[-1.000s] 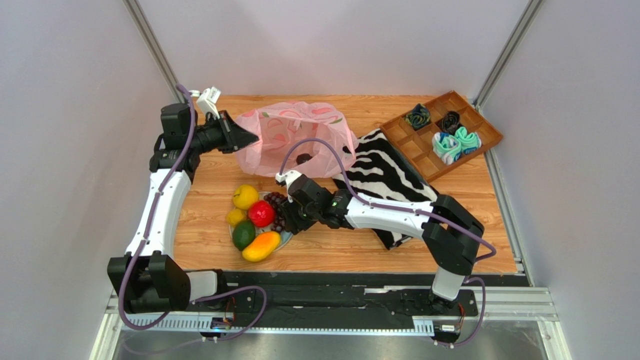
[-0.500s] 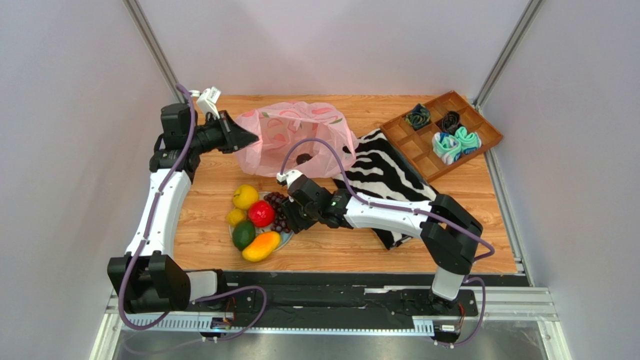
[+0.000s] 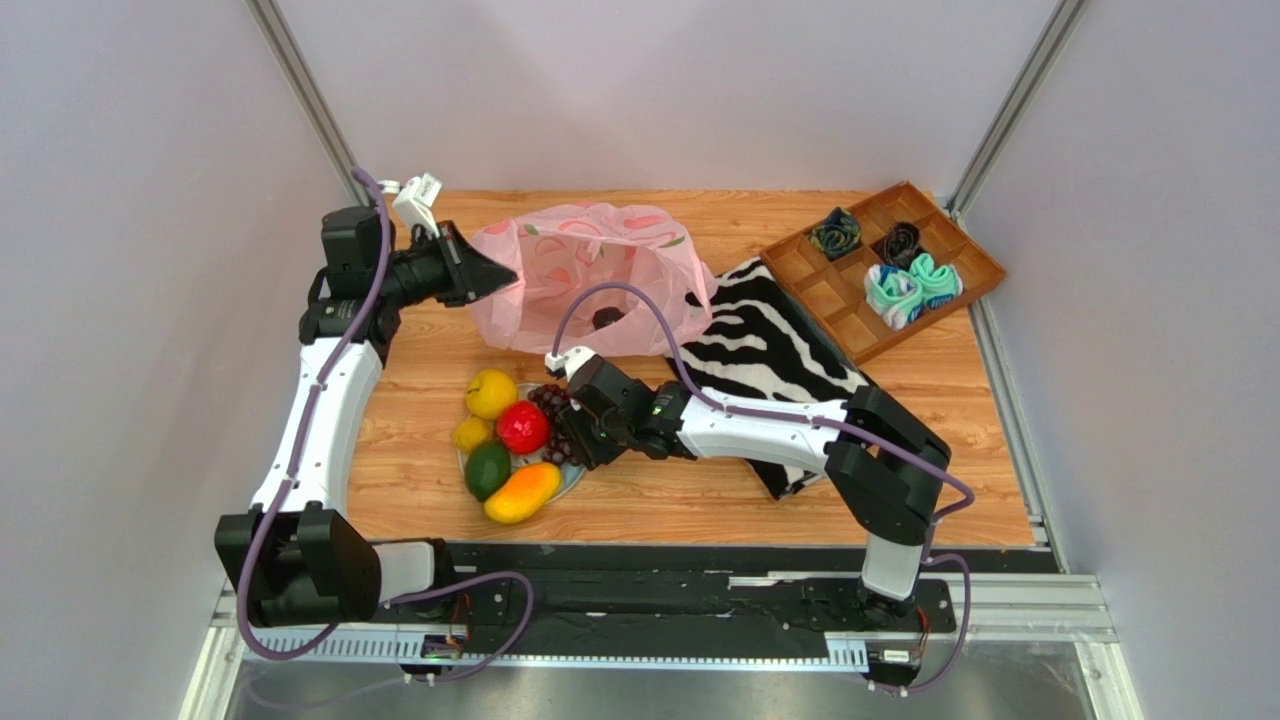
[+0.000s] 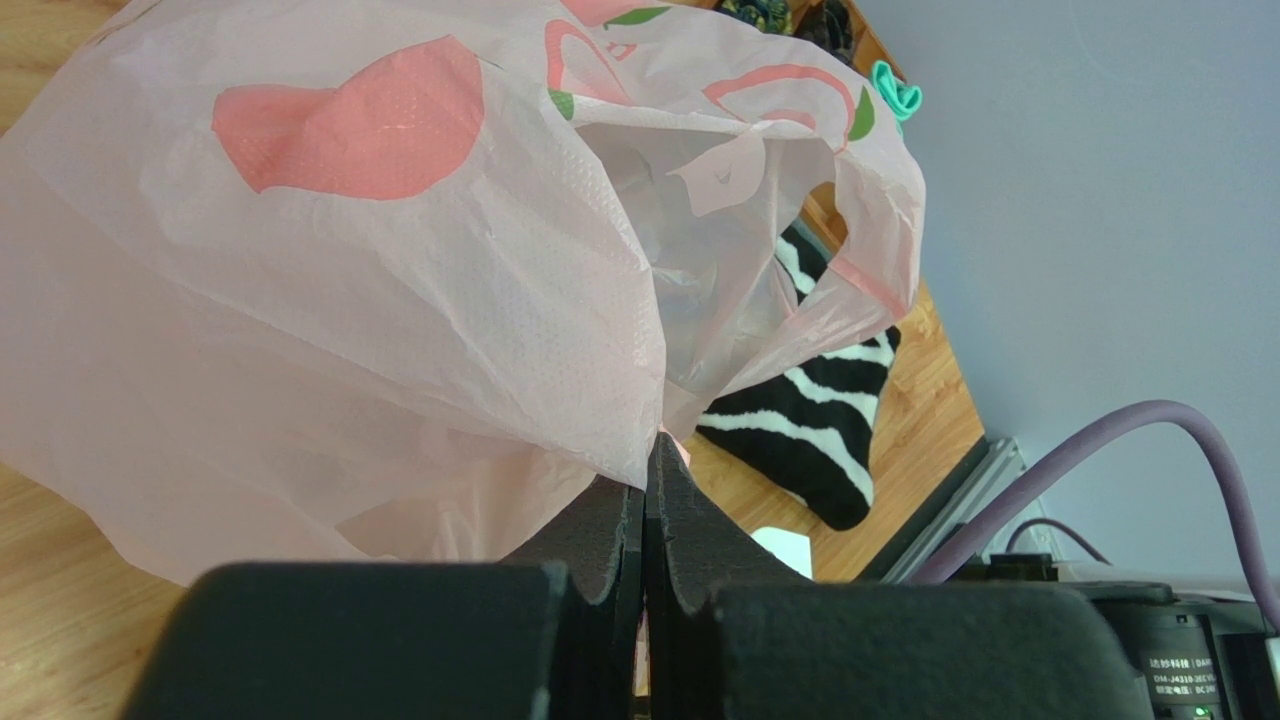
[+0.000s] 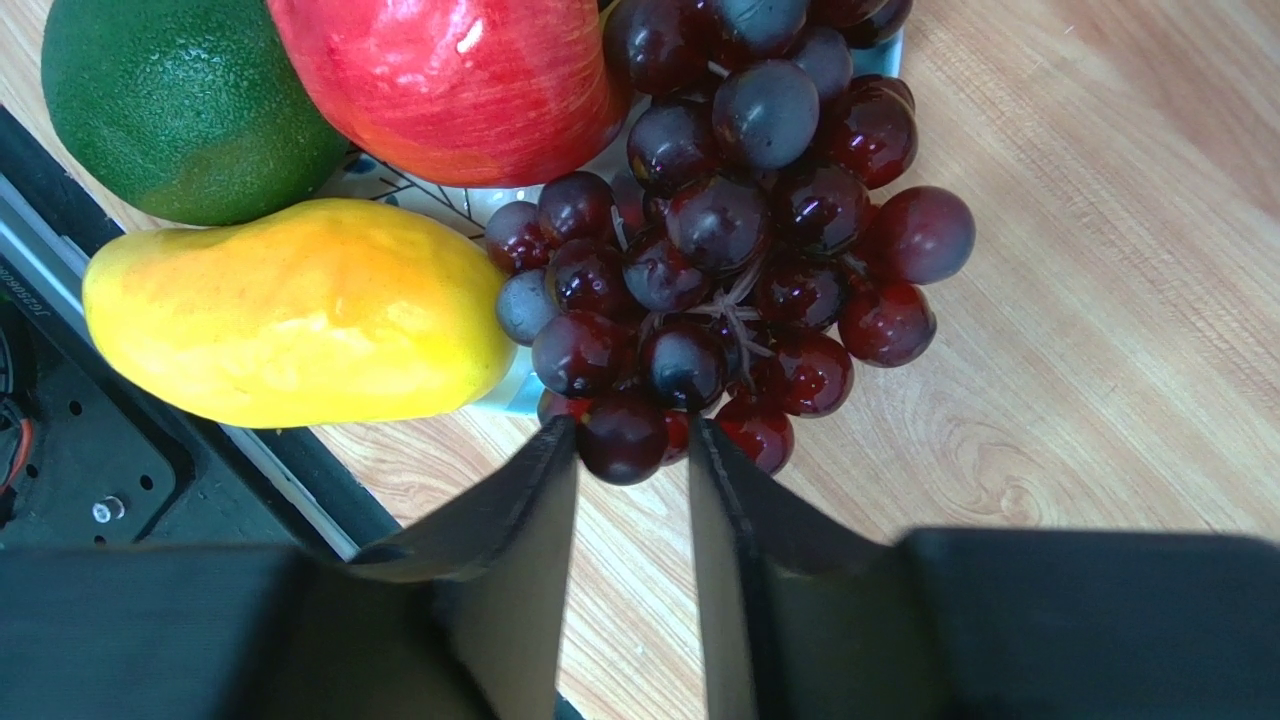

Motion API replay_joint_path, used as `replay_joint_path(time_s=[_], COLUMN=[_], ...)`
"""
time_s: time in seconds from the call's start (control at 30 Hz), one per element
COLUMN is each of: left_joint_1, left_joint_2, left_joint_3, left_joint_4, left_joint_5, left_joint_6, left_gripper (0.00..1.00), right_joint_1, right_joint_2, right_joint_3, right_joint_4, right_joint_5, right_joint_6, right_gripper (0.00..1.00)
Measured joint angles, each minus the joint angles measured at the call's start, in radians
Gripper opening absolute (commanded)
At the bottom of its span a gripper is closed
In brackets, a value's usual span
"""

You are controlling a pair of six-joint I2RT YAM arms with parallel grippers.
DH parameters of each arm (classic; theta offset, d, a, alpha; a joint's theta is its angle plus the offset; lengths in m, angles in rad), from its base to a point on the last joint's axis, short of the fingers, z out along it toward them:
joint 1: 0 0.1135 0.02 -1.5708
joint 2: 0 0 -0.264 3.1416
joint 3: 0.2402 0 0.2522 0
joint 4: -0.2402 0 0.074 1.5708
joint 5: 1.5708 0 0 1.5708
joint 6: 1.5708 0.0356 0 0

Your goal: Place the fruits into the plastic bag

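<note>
Straddling the nearest grape of the dark purple grape bunch (image 5: 736, 255), the right gripper (image 5: 628, 450) shows its jaws part spread, one finger on each side with slim gaps, so no pinch yet by my reading. The bunch's long axis runs straight away from the fingertips, with the mango (image 5: 301, 308) just beside it on the plate (image 5: 379, 180). The left gripper (image 4: 646, 503), jaws pressed together on the plastic bag (image 4: 346, 300), holds its rim up beyond the plate — the right arm is plainly nearer the fruit.

no legible text, tiny white print on motor housing (image 4: 1187, 668) — unreadable
</note>
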Motion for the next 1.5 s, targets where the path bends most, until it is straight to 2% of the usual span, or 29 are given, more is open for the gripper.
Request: replay_joint_path(time_s=[0.13,0.43,0.9,1.5], left_joint_1=[0.000,0.000,0.000,0.000], left_joint_2=[0.000,0.000,0.001,0.001], left_joint_3=[0.000,0.000,0.000,0.000], left_joint_4=[0.000,0.000,0.000,0.000], left_joint_5=[0.000,0.000,0.001,0.001], left_joint_6=[0.000,0.000,0.000,0.000], left_gripper=[0.00,0.00,0.00,0.00], right_joint_1=[0.000,0.006,0.012,0.013], right_joint_2=[0.000,0.000,-0.030,-0.087], right_joint_3=[0.004,0.011,0.030,0.065], right_joint_4=[0.000,-0.010,-0.033,-0.047], right_joint_5=[0.000,0.004,0.044,0.169], right_joint_6=[-0.001,-0.009,-0.035,-0.076], right_gripper=[0.25,0.00,0.00,0.00])
